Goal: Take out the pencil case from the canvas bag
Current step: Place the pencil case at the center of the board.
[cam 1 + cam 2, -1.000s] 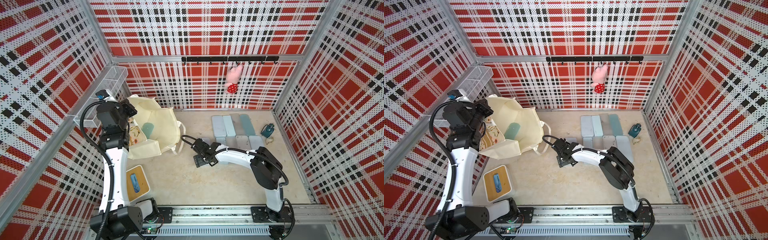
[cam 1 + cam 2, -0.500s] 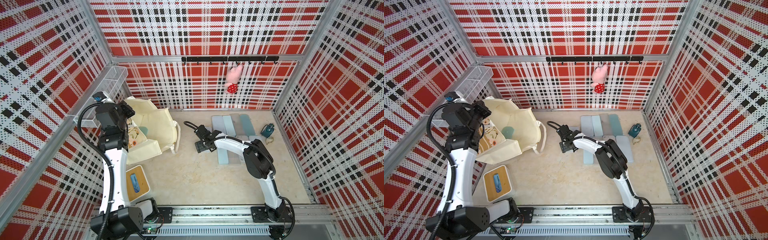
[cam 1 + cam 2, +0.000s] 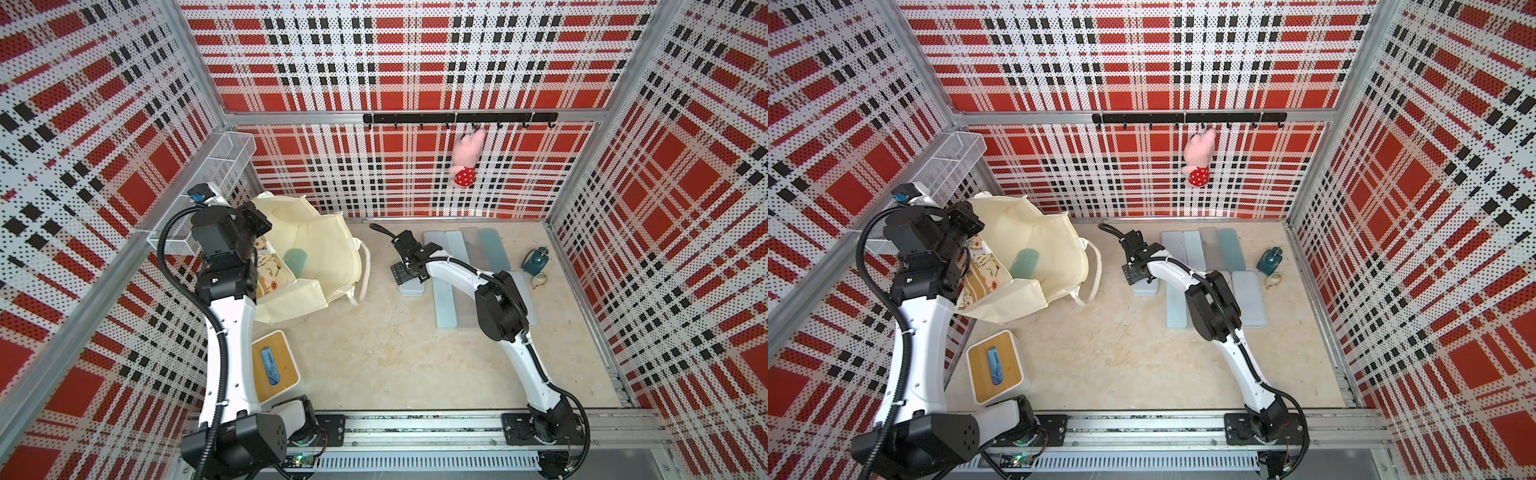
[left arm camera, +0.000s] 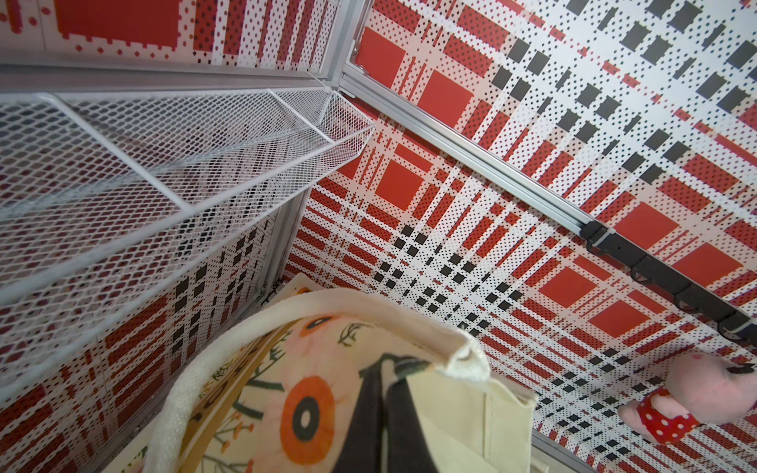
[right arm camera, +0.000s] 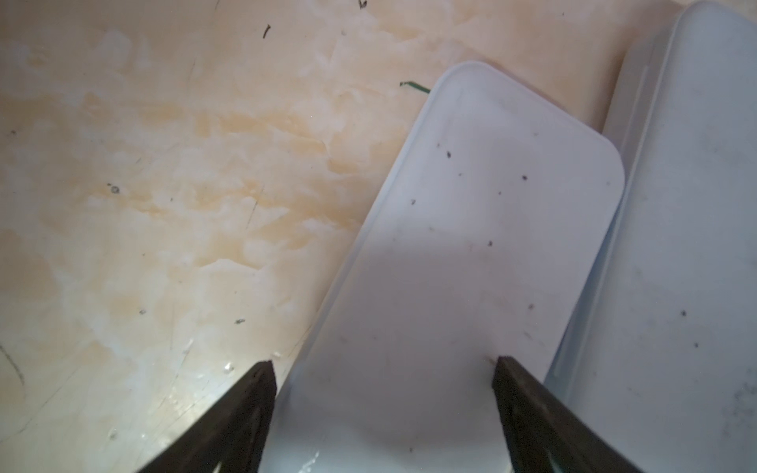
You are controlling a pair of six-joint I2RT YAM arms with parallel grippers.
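Ideally hold the canvas bag (image 3: 328, 249) taut by its rim in the pinching left fingers (image 4: 364, 426), then lower the spread right fingers (image 5: 241, 409) squarely across the teal pencil case (image 3: 294, 261) inside.

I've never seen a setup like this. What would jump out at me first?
Probably the loud red plaid walls all around. Then the cream canvas bag in the back left corner, its rim pinched by the left gripper, with a teal pencil case showing inside. A pink plush toy hangs from the hook rail on the back wall, above pale blue cases lined up on the floor.
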